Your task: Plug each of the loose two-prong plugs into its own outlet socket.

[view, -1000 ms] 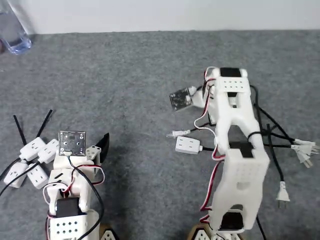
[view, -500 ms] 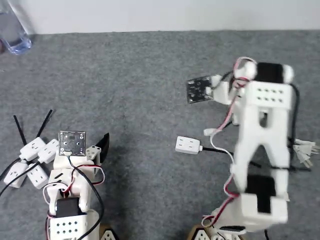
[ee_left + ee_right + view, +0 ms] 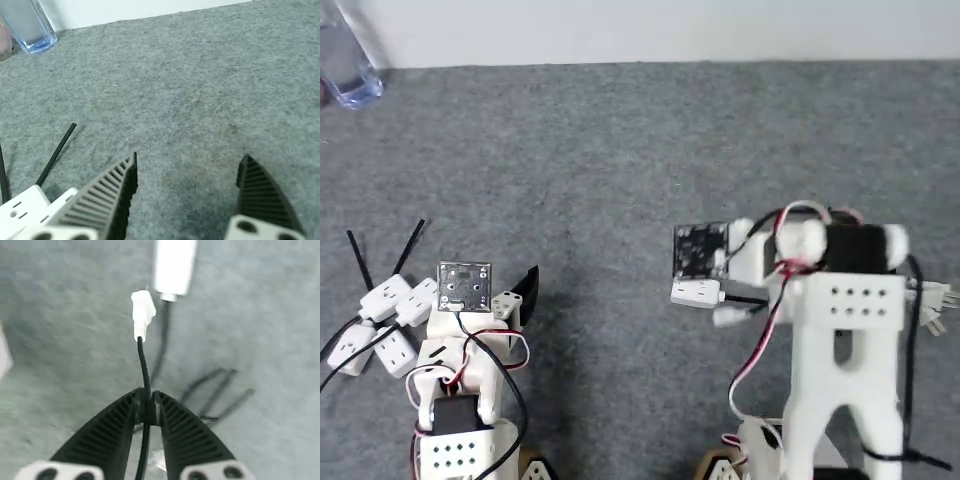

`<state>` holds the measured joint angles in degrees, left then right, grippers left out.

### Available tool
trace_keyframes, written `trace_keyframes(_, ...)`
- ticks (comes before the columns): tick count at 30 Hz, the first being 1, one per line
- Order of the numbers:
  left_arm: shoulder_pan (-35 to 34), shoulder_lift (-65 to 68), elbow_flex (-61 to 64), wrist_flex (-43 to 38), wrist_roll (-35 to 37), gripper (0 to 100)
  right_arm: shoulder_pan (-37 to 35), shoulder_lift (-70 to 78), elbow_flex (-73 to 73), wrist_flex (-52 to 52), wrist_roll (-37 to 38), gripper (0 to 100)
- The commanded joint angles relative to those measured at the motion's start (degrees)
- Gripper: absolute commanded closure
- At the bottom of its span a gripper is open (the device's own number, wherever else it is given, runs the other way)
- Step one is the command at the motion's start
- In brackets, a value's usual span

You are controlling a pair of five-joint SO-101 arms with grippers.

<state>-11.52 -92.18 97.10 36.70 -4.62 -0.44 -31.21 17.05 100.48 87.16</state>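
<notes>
At our left, the left gripper (image 3: 189, 159) has not stirred, its fingers spread wide over the carpet (image 3: 200, 75) beside a cluster of outlet sockets (image 3: 382, 305). Our right arm (image 3: 845, 330) has drawn back toward its base. The right gripper (image 3: 147, 399) pinches the black cord (image 3: 143, 365) of a white plug (image 3: 142, 315), which hangs just beside the lone outlet socket (image 3: 174, 262).

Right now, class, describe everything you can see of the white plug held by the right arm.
The plug is small, white and plastic-looking, on the end of a thin black cord. The right gripper pinches the cord, not the plug, which sticks out beyond the fingers, beside the white socket block, not plugged in. Its prongs are too blurred to make out.
</notes>
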Motion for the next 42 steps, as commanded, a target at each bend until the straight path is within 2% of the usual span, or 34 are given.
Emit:
trace_keyframes(1,0.4,-0.7,-0.3,-1.4,-0.4,70,-0.7,-3.8,5.7,2.2,-1.1,99.0)
trace_keyframes(9,0.4,-0.6,-0.3,-1.3,-0.4,70,-0.3,-4.3,20.7,-5.2,1.3,99.0)
trace_keyframes(12,0.4,-0.6,-0.3,-1.3,-0.4,70,3.4,-4.3,26.6,-12.4,3.3,99.0)
trace_keyframes(20,0.4,-0.5,-0.3,-1.6,-0.4,70,19.7,-4.1,34.7,-22.8,17.5,99.0)
trace_keyframes(29,0.4,-0.5,-0.3,-1.4,-0.4,70,21.2,1.5,40.4,-29.9,18.2,98.9)
trace_keyframes(31,0.4,-0.5,-0.3,-1.4,-0.4,70,20.0,4.1,40.3,-30.0,14.9,98.8)
trace_keyframes(35,0.4,-0.5,-0.3,-1.4,-0.4,70,15.5,4.4,40.3,-30.0,2.2,97.0)
trace_keyframes(42,1.7,-0.4,-0.3,-1.3,-0.4,70,1.5,-4.6,40.6,-30.3,-19.9,83.3)
